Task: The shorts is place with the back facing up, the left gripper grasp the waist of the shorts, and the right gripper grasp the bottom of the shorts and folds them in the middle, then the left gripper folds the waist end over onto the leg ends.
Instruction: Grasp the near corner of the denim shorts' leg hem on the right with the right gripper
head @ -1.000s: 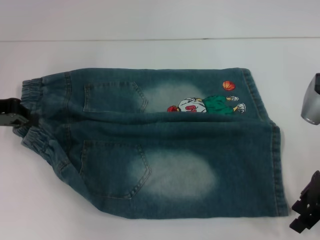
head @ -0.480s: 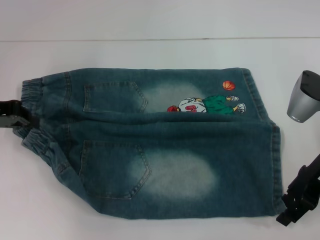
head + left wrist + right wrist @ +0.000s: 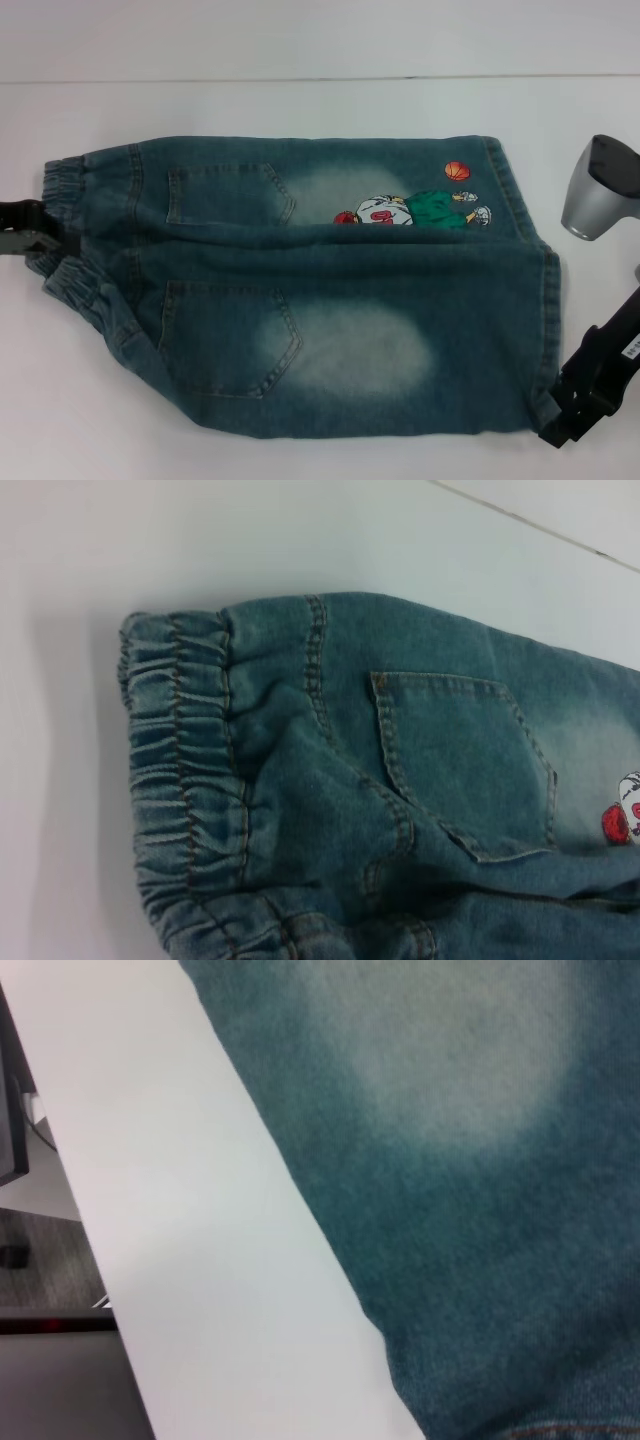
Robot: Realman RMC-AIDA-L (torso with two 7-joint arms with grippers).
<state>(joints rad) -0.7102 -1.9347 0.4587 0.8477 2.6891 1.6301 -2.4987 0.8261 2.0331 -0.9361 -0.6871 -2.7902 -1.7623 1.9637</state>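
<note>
The blue denim shorts lie flat, back pockets up, with the elastic waist at the left and the leg ends at the right. A cartoon print shows on the far leg. My left gripper is at the table's left edge, shut on the middle of the waist, where the fabric bunches. The left wrist view shows the waistband and one back pocket. My right gripper is at the near corner of the near leg's hem, touching the fabric. The right wrist view shows the denim, the white table and the floor beyond.
The white table runs all around the shorts. Its near edge shows in the right wrist view, with floor beyond it. The silver casing of my right arm hangs to the right of the far leg.
My right gripper has moved left and in from the lower right, reaching the near hem corner and nudging it slightly inward. The left gripper and waist have stayed nearly still.
</note>
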